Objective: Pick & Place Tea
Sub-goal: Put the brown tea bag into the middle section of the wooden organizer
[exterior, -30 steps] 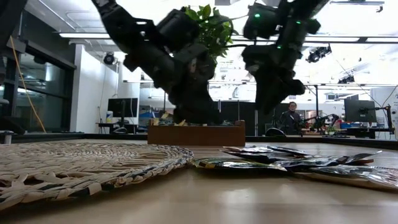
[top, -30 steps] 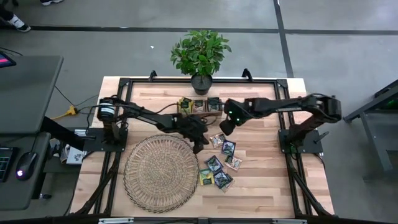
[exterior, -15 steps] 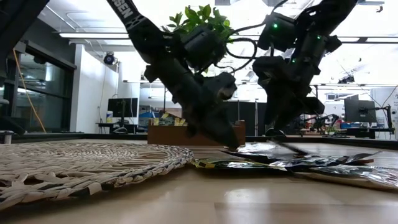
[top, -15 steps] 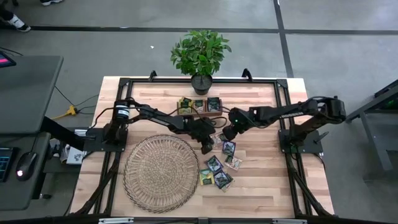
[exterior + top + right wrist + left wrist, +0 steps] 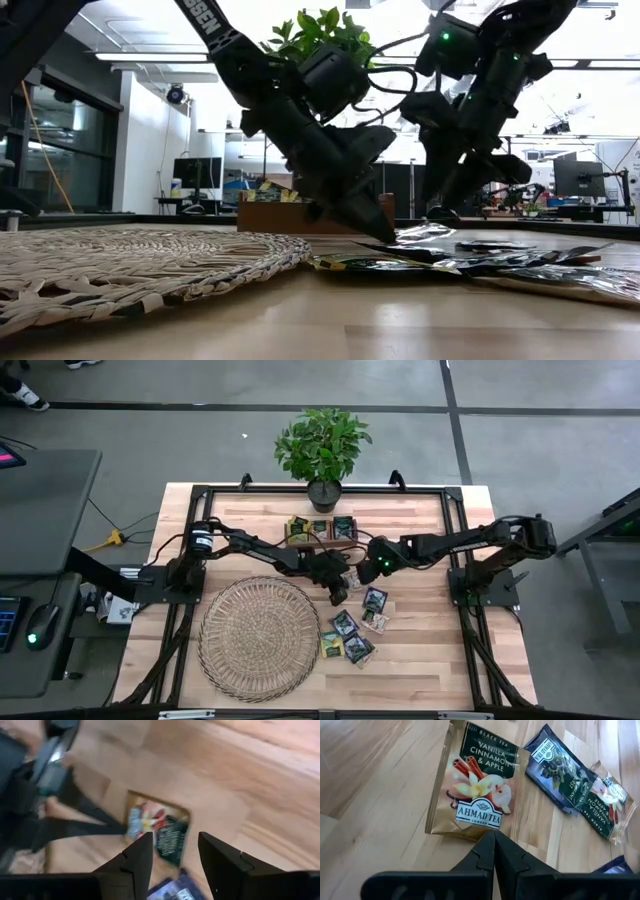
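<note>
My left gripper (image 5: 494, 836) is shut and low over the table, right of the wicker mat (image 5: 258, 638). Its tips are at one edge of a pale sachet (image 5: 475, 785) printed with vanilla, cinnamon and apple, which lies flat on the wood. My right gripper (image 5: 175, 837) is open and hovers over the same sachet (image 5: 157, 832) from the table's right side, with a finger on either side above it. A dark navy sachet (image 5: 560, 765) and another (image 5: 610, 805) lie just beyond. More sachets (image 5: 350, 635) lie nearer the near edge. My left gripper meets the pale sachet with its shut fingertips at the edge nearest them (image 5: 485, 831), slanting down from the table's left. The sachet lies flat on the table. I cannot tell whether the tips rest on the sachet or on the wood beside it.
A brown wooden tray (image 5: 320, 530) with sachets in it stands toward the far edge, and a potted plant (image 5: 322, 450) stands behind it. The round mat covers the near left of the table. Both grippers (image 5: 352, 582) are close together. Bare wood lies to the right (image 5: 430, 640).
My left gripper has moved toward the table's right and dropped, from beside the mat to the sachets. My right gripper has come down from near the tray toward the same sachets.
</note>
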Available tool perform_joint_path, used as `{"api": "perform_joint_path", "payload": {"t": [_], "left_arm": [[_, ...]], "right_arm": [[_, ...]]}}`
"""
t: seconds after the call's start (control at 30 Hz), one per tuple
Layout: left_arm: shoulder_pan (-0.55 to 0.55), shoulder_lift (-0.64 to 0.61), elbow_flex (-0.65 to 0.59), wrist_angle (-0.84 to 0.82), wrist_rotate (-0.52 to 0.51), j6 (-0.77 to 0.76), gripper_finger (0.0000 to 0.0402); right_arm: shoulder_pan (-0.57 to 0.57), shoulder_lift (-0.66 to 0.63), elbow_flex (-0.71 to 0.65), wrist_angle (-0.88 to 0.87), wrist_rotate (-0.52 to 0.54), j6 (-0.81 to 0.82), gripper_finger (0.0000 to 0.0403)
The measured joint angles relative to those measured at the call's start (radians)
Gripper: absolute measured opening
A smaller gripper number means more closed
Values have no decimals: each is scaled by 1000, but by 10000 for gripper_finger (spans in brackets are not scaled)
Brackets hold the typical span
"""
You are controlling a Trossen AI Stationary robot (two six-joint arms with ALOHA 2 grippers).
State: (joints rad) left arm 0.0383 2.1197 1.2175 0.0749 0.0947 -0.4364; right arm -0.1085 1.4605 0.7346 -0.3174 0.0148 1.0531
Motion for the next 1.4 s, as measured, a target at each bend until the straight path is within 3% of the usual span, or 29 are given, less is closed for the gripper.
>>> {"api": "perform_joint_path", "payload": {"t": [0.23,0.5,0.9,1.17,1.4], "left_arm": [[0,2,-2,0,-3,-13,1],[1,3,-4,2,4,-14,1],[1,3,-5,3,6,-14,1],[1,3,-5,3,7,-14,1],[1,3,-5,0,23,-14,1]], "right_arm": [[-3,0,-86,68,-25,29,181],[-2,1,-196,317,-61,73,189],[-2,1,-208,354,-73,66,158],[-2,95,-206,461,-125,46,142],[-3,101,-204,458,-127,38,122]]}}
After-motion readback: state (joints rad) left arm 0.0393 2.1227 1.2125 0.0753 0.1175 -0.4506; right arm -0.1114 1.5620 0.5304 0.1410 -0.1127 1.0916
